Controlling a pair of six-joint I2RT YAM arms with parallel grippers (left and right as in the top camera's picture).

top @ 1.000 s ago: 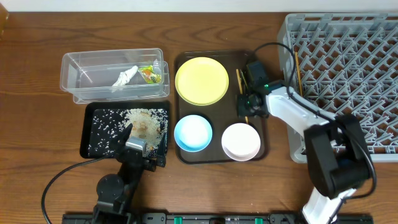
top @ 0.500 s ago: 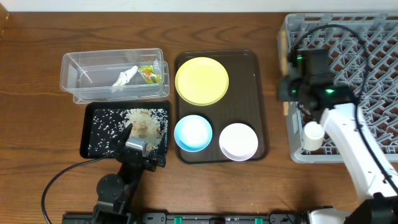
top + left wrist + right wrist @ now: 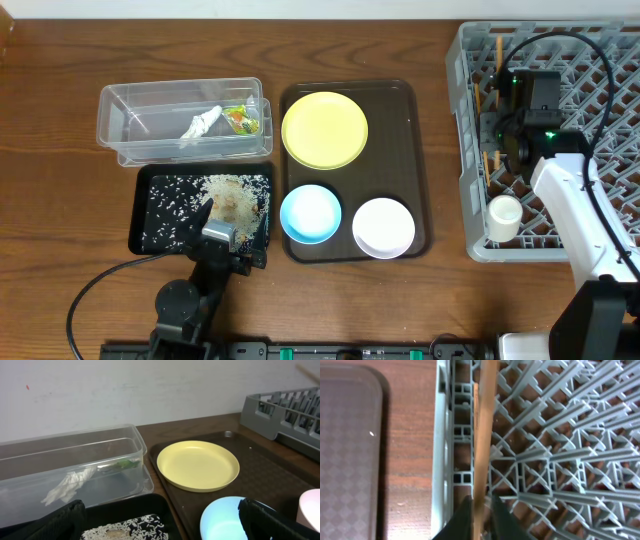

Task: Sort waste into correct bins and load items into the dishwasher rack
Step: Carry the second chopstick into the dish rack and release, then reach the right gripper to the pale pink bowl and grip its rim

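Note:
My right gripper hangs over the left edge of the grey dishwasher rack. One wooden chopstick runs between its fingers, which are slightly parted, with a small gap on the right side. The yellow plate, light-blue bowl and white bowl sit on the brown tray. My left gripper stands open at the near edge of the black tray, which holds rice and crumbs.
The clear tub behind the black tray holds the white paper scrap and the printed wrapper. The brown tray's edge lies left of the rack, with bare table between. My right arm's cable loops over the rack.
My right gripper carried one chopstick from the brown tray rightward to the rack's left edge, and its fingers have loosened. The left arm has not moved.

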